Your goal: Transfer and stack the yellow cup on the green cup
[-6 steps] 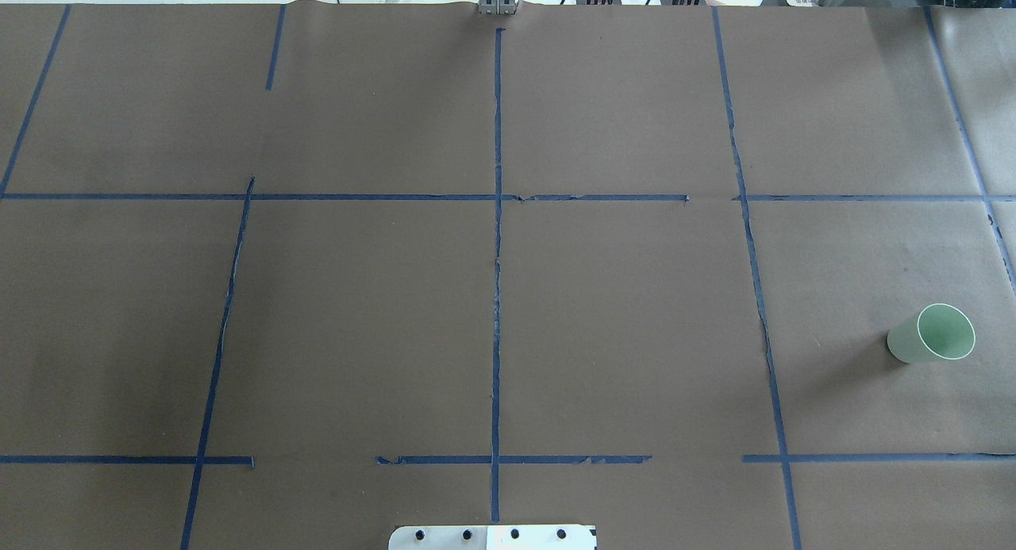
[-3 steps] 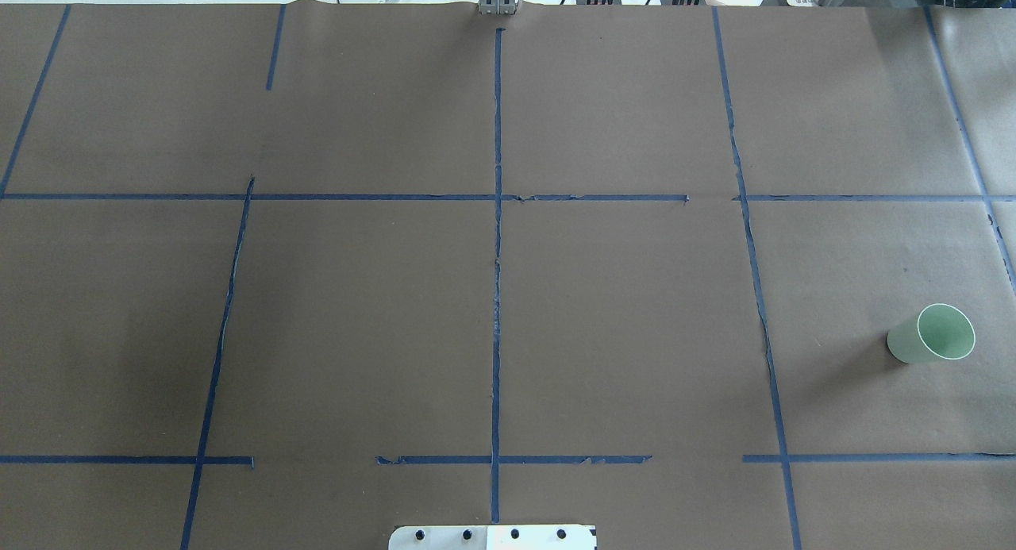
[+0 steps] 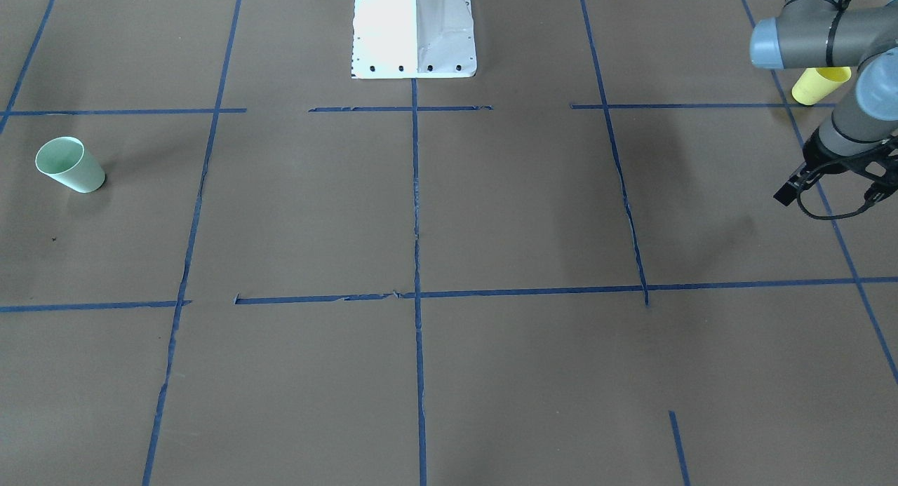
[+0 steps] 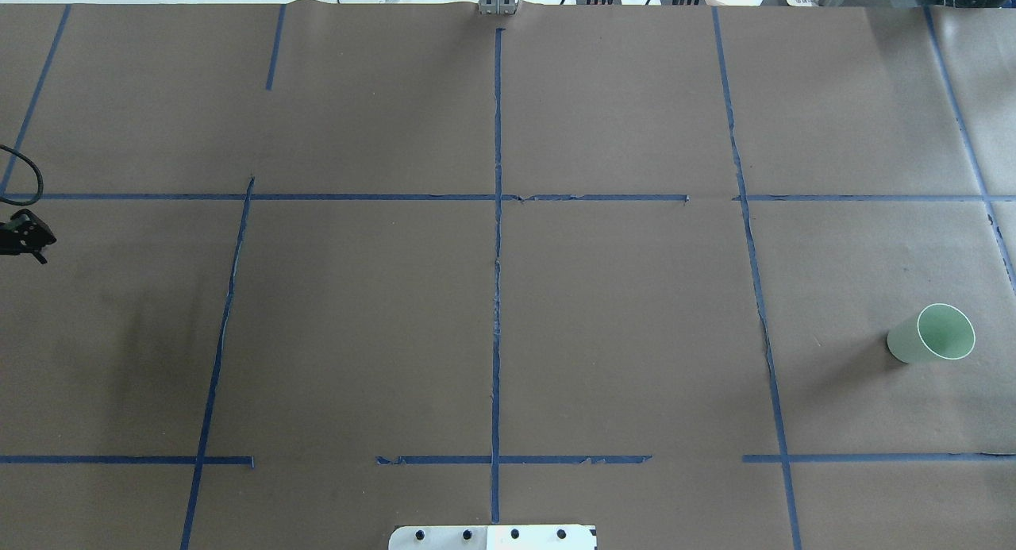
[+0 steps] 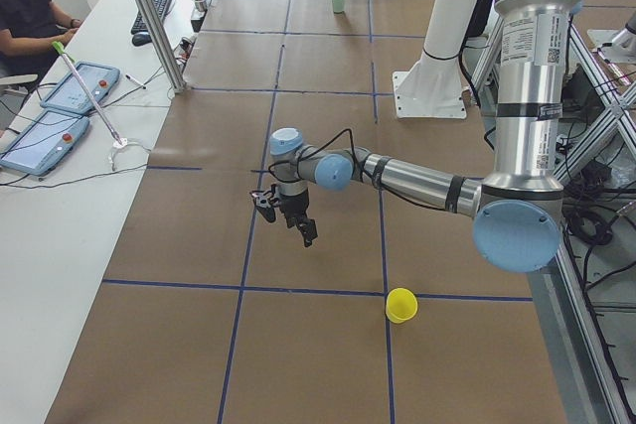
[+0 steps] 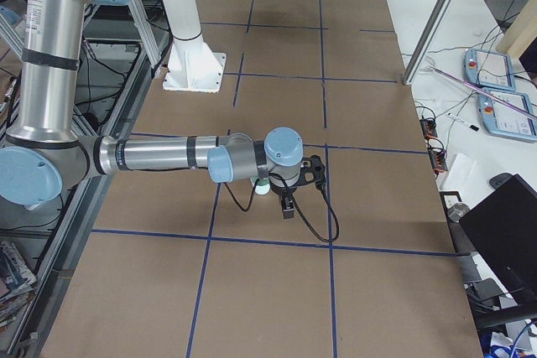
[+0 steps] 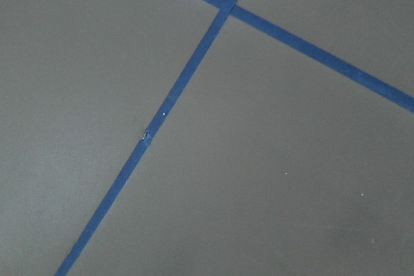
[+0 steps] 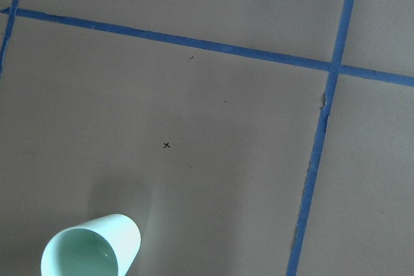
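Note:
The yellow cup (image 5: 400,305) stands upright on the table near the robot's left side; in the front-facing view the yellow cup (image 3: 817,85) is partly hidden behind my left arm. My left gripper (image 3: 835,193) hangs open and empty above the table, apart from the yellow cup, and just shows at the overhead view's left edge (image 4: 20,234). The green cup (image 4: 930,336) stands upright at the far right, also seen in the right wrist view (image 8: 90,250). My right gripper (image 6: 289,199) hovers beside the green cup; it is open.
The table is covered in brown paper with a grid of blue tape lines (image 4: 497,256). The white robot base (image 3: 414,30) stands at the middle of the near edge. Operator tablets (image 5: 60,106) lie on a side bench.
My left gripper has come into the overhead view at its left edge, and its shadow has deepened on the left of the table. The green cup has not moved.

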Tool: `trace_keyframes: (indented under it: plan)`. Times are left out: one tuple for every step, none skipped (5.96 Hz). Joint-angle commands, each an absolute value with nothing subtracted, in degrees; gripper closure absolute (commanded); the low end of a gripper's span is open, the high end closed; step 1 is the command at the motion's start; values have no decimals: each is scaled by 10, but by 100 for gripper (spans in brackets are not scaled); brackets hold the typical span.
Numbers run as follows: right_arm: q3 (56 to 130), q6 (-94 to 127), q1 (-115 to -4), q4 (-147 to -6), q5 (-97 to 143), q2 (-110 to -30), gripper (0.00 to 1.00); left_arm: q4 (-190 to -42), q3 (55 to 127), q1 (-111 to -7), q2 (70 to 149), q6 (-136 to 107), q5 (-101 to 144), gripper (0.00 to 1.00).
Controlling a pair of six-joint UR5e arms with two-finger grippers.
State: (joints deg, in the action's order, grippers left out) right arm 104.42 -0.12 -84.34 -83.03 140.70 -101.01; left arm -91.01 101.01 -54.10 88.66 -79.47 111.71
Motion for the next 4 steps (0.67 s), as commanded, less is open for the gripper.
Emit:
trace_keyframes:
  plan:
    - [1045,-3,-835,-830,1422,-1018,0,-814,1035,-427,886,-1033,1012,0]
    - [1046,-2,-825,-828,1422,-1018,0,-796,1039,-417,868,-1137,977,0]
    - [1048,-1,-818,-828,1422,-1018,0,-755,1040,-399,856,-1261,943,6]
    - [1049,-1,-812,-827,1422,-1017,0,-661,1044,-372,855,-1345,934,4]
